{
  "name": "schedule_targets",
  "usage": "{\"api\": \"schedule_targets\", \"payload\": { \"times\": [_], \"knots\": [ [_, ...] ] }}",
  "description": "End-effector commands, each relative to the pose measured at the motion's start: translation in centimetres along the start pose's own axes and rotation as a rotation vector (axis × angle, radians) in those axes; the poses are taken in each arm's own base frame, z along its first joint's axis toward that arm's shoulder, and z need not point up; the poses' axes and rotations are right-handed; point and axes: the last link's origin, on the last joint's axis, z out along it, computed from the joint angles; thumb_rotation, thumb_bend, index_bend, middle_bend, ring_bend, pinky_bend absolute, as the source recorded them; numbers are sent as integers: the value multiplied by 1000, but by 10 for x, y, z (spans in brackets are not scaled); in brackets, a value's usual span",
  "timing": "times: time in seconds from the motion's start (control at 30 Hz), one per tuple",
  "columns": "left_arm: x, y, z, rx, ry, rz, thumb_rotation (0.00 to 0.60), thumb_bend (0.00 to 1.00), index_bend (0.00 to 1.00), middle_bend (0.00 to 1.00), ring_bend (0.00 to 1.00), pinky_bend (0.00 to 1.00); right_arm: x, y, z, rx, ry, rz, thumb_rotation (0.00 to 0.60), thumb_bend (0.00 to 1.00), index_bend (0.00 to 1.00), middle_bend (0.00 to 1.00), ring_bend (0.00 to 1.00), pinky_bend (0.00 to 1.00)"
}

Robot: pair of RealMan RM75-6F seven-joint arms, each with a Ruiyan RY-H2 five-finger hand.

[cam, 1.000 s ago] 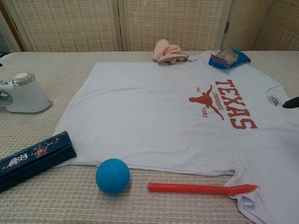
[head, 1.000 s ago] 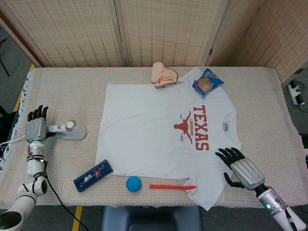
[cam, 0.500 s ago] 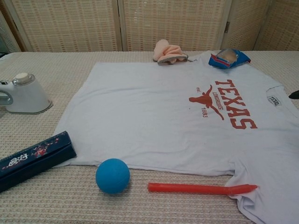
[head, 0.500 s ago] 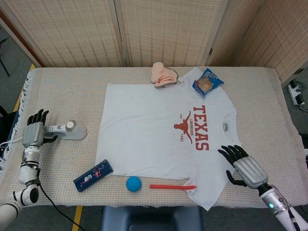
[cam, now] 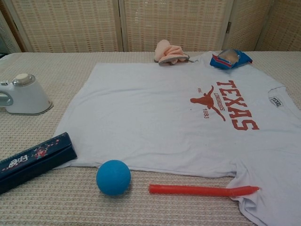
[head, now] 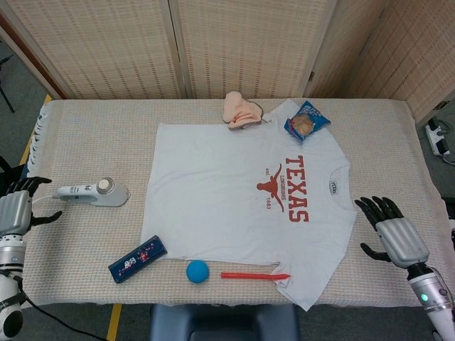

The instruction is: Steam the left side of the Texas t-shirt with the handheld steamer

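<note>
The white Texas t-shirt [head: 234,202] [cam: 174,117] lies flat on the table, its red print toward the right. The white handheld steamer [head: 96,192] [cam: 24,95] rests on the table left of the shirt, untouched. My left hand [head: 14,213] hovers open at the far left edge, a short way left of the steamer's handle, holding nothing. Off the shirt's right side, my right hand [head: 395,236] is open with fingers spread and empty. Neither hand shows in the chest view.
A dark blue case [head: 138,259] [cam: 33,160], a blue ball [head: 197,271] [cam: 113,177] and a red stick [head: 254,275] [cam: 202,190] lie along the shirt's near edge. A pink cloth [head: 242,111] and a snack bag [head: 307,122] sit at its far edge.
My left hand has pulled back left, away from the steamer's handle to the table's edge. My right hand has moved right, off the shirt's sleeve and out of the chest view.
</note>
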Motion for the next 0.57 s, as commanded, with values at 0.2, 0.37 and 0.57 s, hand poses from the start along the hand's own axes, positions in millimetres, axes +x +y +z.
{"api": "schedule_targets", "payload": {
  "times": [0.2, 0.37, 0.57],
  "knots": [
    [25, -14, -73, -5, -40, 81, 600, 135, 261, 259, 141, 165, 7, 8, -22, -12, 155, -3, 600, 251, 0, 31, 0, 0],
    [31, -10, -105, -5, -44, 66, 600, 135, 259, 252, 136, 163, 3, 13, -41, -50, 200, 35, 600, 66, 0, 30, 0, 0],
    [31, 2, -127, -22, -39, 39, 600, 136, 268, 270, 136, 159, -1, 13, -52, -50, 228, 40, 600, 1, 0, 30, 0, 0]
  ]
}}
